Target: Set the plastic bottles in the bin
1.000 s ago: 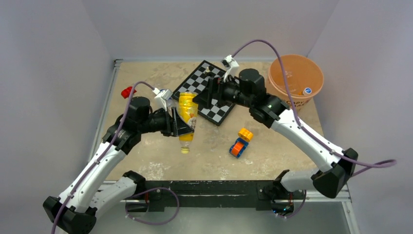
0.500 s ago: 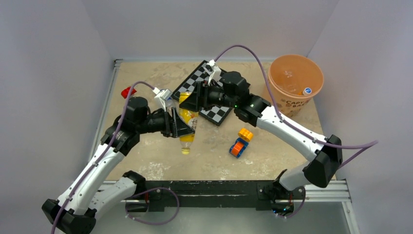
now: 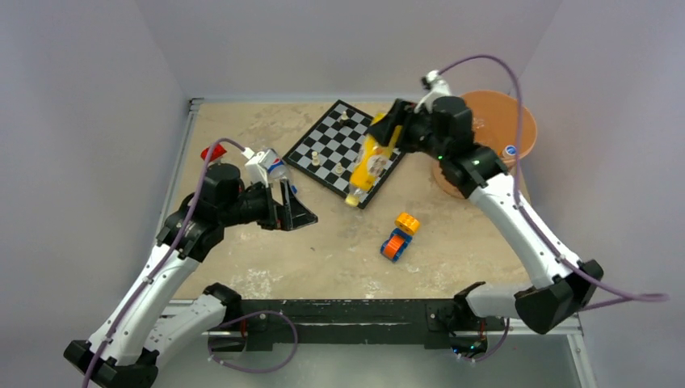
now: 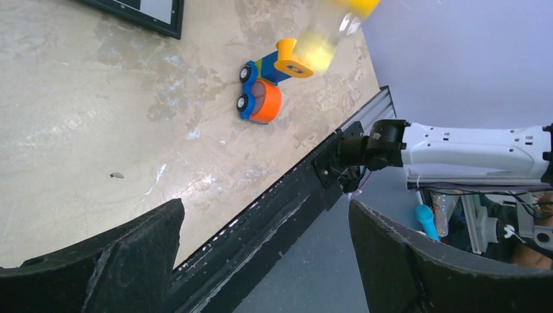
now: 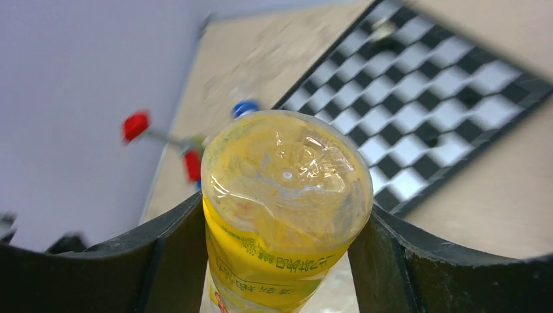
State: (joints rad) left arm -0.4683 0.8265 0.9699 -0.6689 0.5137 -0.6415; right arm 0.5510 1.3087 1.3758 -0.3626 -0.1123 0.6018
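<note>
Handover: the yellow bottle (image 3: 365, 162) has passed from the left pincer (image 3: 297, 208), now released and empty, to the right pincer (image 5: 282, 251), clenched around its base end. The bin (image 3: 507, 111) stands near, behind that pincer, so carry and drop remain.

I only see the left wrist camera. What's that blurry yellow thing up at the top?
Observer: It's a yellow bottle. The right end effector is shut on it near its base, and it hangs tilted above the chessboard.
Operator: Where's the bin?
Observer: The orange bin stands at the far right corner of the table, just behind that arm's wrist.
Operator: Is anything in it?
Observer: A blue cap shows inside, near the rim on the right.
</note>
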